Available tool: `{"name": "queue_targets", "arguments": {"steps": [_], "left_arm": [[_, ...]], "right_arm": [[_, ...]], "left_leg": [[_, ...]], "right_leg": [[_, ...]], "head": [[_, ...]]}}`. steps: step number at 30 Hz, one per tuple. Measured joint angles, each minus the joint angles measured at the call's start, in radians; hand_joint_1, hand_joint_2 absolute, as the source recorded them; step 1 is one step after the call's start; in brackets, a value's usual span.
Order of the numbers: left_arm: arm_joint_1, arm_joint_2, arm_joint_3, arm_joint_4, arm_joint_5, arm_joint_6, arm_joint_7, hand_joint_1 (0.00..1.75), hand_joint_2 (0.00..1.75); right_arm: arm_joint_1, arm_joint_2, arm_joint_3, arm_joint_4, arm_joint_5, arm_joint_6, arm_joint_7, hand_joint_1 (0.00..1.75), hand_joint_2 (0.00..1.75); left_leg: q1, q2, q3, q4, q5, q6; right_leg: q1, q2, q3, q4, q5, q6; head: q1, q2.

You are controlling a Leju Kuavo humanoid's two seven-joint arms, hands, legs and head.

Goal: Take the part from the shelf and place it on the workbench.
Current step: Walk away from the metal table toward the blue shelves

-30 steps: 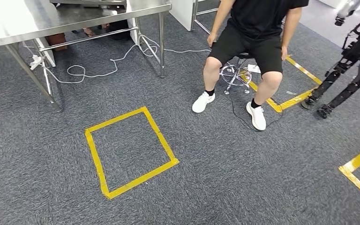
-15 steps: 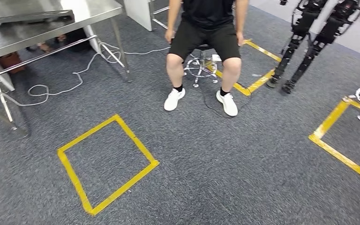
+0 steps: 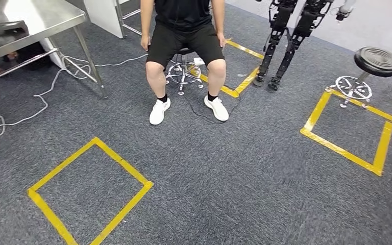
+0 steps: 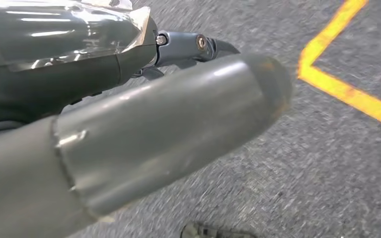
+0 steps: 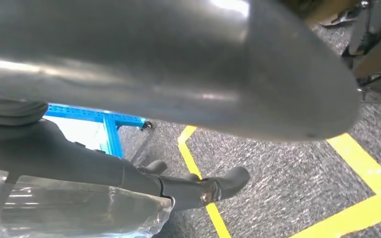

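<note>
The left robot hand [image 4: 154, 129] and the right robot hand [image 5: 178, 74] were seen hanging above grey carpet [image 3: 235, 194]. Clear plastic [image 4: 69, 29] was seen wrapped on each hand. A steel worktop [image 3: 30, 18] was seen at far left, with a seated person [image 3: 184, 35] beyond a yellow tape square [image 3: 122, 162] and a black stool [image 3: 376, 61] to the right.
</note>
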Motion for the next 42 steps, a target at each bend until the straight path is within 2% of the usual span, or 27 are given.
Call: {"name": "queue_targets", "arguments": {"steps": [2,3,4,5,7,9,10,11,12,14,15,16,18,19,21,23,25,27,29,31,33,34,35,36,38,40,42], "left_arm": [[0.002,0.000,0.000,0.000,-0.002,0.002,-0.012,0.00,0.00],[0.002,-0.001,0.000,0.000,-0.003,0.000,-0.018,0.00,0.00],[0.002,-0.001,0.000,0.000,-0.005,-0.002,-0.022,0.00,0.00],[0.002,-0.001,0.000,0.000,-0.008,-0.005,-0.025,0.00,0.00],[0.002,-0.001,0.000,0.000,-0.015,-0.009,-0.026,0.00,0.00],[0.002,0.000,0.000,0.000,-0.020,-0.011,-0.025,0.00,0.00],[0.001,0.000,0.000,0.001,-0.022,-0.011,-0.024,0.00,0.00],[0.000,-0.001,-0.001,0.001,-0.023,-0.011,-0.023,0.00,0.00],[-0.002,-0.001,-0.001,0.001,-0.023,-0.011,-0.023,0.00,0.00],[-0.003,-0.003,-0.001,0.001,-0.023,-0.011,-0.023,0.00,0.00],[-0.002,-0.003,-0.001,0.001,-0.024,-0.011,-0.023,0.00,0.00],[0.001,-0.003,-0.001,0.002,-0.024,-0.011,-0.022,0.00,0.00],[0.008,-0.003,-0.001,0.002,-0.032,-0.011,-0.018,0.00,0.00],[0.010,-0.003,-0.002,0.002,-0.041,-0.013,-0.016,0.00,0.00],[0.010,-0.002,-0.006,0.002,-0.068,-0.021,-0.016,0.00,0.00],[0.008,-0.002,-0.014,0.002,-0.091,-0.032,-0.026,0.00,0.00],[0.003,-0.001,-0.026,0.003,-0.108,-0.042,-0.040,0.00,0.00],[-0.008,-0.002,-0.041,0.003,-0.123,-0.048,-0.045,0.00,0.00],[-0.018,-0.003,-0.052,0.003,-0.130,-0.051,-0.044,0.00,0.00],[-0.020,-0.002,-0.059,0.003,-0.130,-0.052,-0.037,0.00,0.00],[-0.020,-0.001,-0.061,0.003,-0.130,-0.057,-0.015,0.00,0.00],[-0.020,-0.001,-0.062,0.003,-0.129,-0.060,-0.002,0.00,0.00],[-0.020,-0.001,-0.062,0.003,-0.128,-0.062,0.009,0.00,0.00],[-0.020,-0.001,-0.062,0.003,-0.127,-0.063,0.019,0.00,0.00],[-0.018,0.000,-0.062,0.003,-0.125,-0.064,0.031,0.00,0.00],[-0.016,0.001,-0.062,0.003,-0.124,-0.064,0.038,0.00,0.00],[-0.016,0.000,-0.062,0.004,-0.124,-0.064,0.040,0.00,0.00]], "right_arm": [[-0.005,0.001,0.009,0.000,0.001,0.001,0.000,0.00,0.00],[-0.005,0.001,0.011,0.000,-0.001,0.001,0.000,0.00,0.00],[-0.005,0.001,0.012,0.000,-0.004,0.002,0.000,0.00,0.00],[-0.003,0.001,0.012,0.000,-0.007,0.002,0.000,0.00,0.00],[-0.001,0.003,0.012,0.001,-0.011,0.001,0.000,0.00,0.00],[-0.005,0.007,0.012,0.001,-0.012,0.001,-0.001,0.00,0.00],[-0.006,0.009,0.012,0.001,-0.013,0.001,-0.002,0.00,0.00],[-0.006,0.009,0.012,0.001,-0.013,0.000,-0.002,0.00,0.00],[-0.005,0.009,0.012,0.001,-0.013,0.000,-0.002,0.00,0.00],[-0.003,0.009,0.012,0.002,-0.013,0.000,-0.002,0.00,0.00],[-0.003,0.010,0.012,0.002,-0.013,0.000,-0.002,0.00,0.00],[-0.004,0.012,0.012,0.002,-0.013,-0.001,-0.002,0.00,0.00],[-0.004,0.014,0.012,0.002,-0.014,-0.001,-0.002,0.00,0.00],[-0.003,0.015,0.012,0.003,-0.018,-0.001,-0.002,0.00,0.00],[0.000,0.016,0.011,0.003,-0.033,-0.002,-0.001,0.00,0.00],[-0.002,0.016,0.007,0.003,-0.051,-0.003,0.000,0.00,0.00],[-0.003,0.016,-0.002,0.003,-0.068,-0.003,0.003,0.00,0.00],[0.000,0.014,-0.015,0.003,-0.081,-0.001,0.009,0.00,0.00],[0.004,0.012,-0.025,0.003,-0.088,0.000,0.015,0.00,0.00],[0.003,0.010,-0.032,0.003,-0.091,-0.001,0.018,0.00,0.00],[0.002,0.010,-0.039,0.003,-0.091,-0.004,0.012,0.00,0.00],[0.003,0.010,-0.041,0.003,-0.088,-0.005,0.006,0.00,0.00],[0.005,0.008,-0.042,0.003,-0.085,-0.006,-0.003,0.00,0.00],[0.005,0.007,-0.042,0.003,-0.081,-0.006,-0.011,0.00,0.00],[0.002,0.006,-0.043,0.003,-0.073,-0.005,-0.023,0.00,0.00],[-0.002,0.005,-0.043,0.003,-0.069,-0.004,-0.028,0.00,0.00],[-0.002,0.002,-0.043,0.003,-0.069,-0.004,-0.030,0.00,0.00]], "left_leg": [[-0.003,0.031,0.001,0.000,-0.002,0.003],[-0.004,0.045,0.002,0.000,-0.004,0.003],[-0.004,0.058,0.004,0.000,-0.006,0.002],[-0.003,0.070,0.007,0.000,-0.009,-0.001],[-0.005,0.090,0.016,0.000,-0.017,-0.011],[-0.009,0.108,0.025,-0.001,-0.025,-0.025],[-0.012,0.118,0.030,-0.003,-0.029,-0.031],[-0.011,0.129,0.036,-0.006,-0.031,-0.037],[-0.009,0.127,0.041,-0.007,-0.035,-0.043],[-0.004,0.083,0.033,0.030,-0.069,-0.051],[-0.002,0.050,0.011,0.082,-0.101,-0.052],[-0.002,0.026,-0.022,0.150,-0.137,-0.051],[-0.002,0.009,-0.083,0.264,-0.176,-0.050],[-0.002,0.007,-0.094,0.274,-0.164,-0.050],[0.003,-0.007,-0.067,0.190,-0.093,-0.051],[0.013,-0.060,-0.025,0.078,-0.036,-0.051],[0.010,-0.089,-0.013,0.036,-0.026,-0.042],[0.002,-0.064,-0.012,0.030,-0.021,-0.022],[-0.002,-0.037,-0.008,0.019,-0.012,-0.002],[-0.006,-0.005,-0.006,0.013,-0.009,0.008],[-0.010,0.030,-0.006,0.013,-0.010,0.009],[-0.012,0.045,-0.006,0.013,-0.012,0.009],[-0.013,0.058,-0.005,0.013,-0.013,0.008],[-0.013,0.070,-0.003,0.013,-0.015,0.006],[-0.016,0.091,0.004,0.013,-0.021,-0.002],[-0.018,0.108,0.013,0.010,-0.028,-0.015],[-0.016,0.124,0.026,0.001,-0.030,-0.030]], "right_leg": [[-0.003,-0.022,-0.068,0.122,-0.044,0.002],[-0.006,-0.025,-0.085,0.152,-0.049,0.008],[-0.009,-0.029,-0.082,0.143,-0.037,0.018],[-0.013,-0.036,-0.057,0.096,-0.013,0.028],[-0.015,-0.078,0.016,-0.043,0.041,0.041],[-0.005,-0.113,0.055,-0.115,0.066,0.028],[0.002,-0.115,0.053,-0.119,0.069,0.018],[0.006,-0.103,0.052,-0.121,0.070,0.008],[-0.002,-0.091,0.053,-0.124,0.073,-0.001],[-0.014,-0.067,0.060,-0.132,0.078,-0.020],[-0.018,-0.056,0.064,-0.134,0.080,-0.030],[-0.014,-0.044,0.063,-0.134,0.080,-0.036],[-0.007,-0.015,0.063,-0.133,0.080,-0.042],[-0.006,0.002,0.065,-0.133,0.080,-0.042],[-0.006,0.032,0.068,-0.130,0.079,-0.041],[-0.002,0.059,0.062,-0.118,0.076,-0.033],[0.003,0.082,0.043,-0.111,0.076,-0.018],[0.002,0.095,0.029,-0.111,0.081,-0.001],[0.002,0.052,0.010,-0.075,0.064,0.003],[0.001,-0.007,-0.046,0.035,0.012,-0.004],[-0.002,-0.024,-0.103,0.150,-0.031,-0.002],[-0.003,-0.026,-0.108,0.164,-0.032,0.004],[-0.003,-0.031,-0.090,0.137,-0.020,0.012],[-0.004,-0.041,-0.054,0.075,0.002,0.019],[0.000,-0.085,0.024,-0.060,0.044,0.021],[0.012,-0.110,0.049,-0.112,0.060,0.005],[0.020,-0.093,0.051,-0.118,0.065,-0.017]], "head": [[0.002,0.000],[0.002,0.000],[0.002,0.000],[0.003,0.000],[0.004,0.000],[0.004,0.000],[0.004,0.000],[0.003,0.000],[0.002,0.000],[-0.005,0.000],[-0.009,0.000],[-0.011,0.000],[-0.012,0.000],[-0.012,0.000],[-0.012,0.000],[-0.011,0.000],[-0.009,0.000],[-0.008,0.000],[-0.005,0.000],[-0.001,0.000],[0.000,0.000],[0.000,0.000],[0.000,0.000],[0.000,0.000],[0.001,0.000],[0.000,0.000],[0.001,0.000]]}}
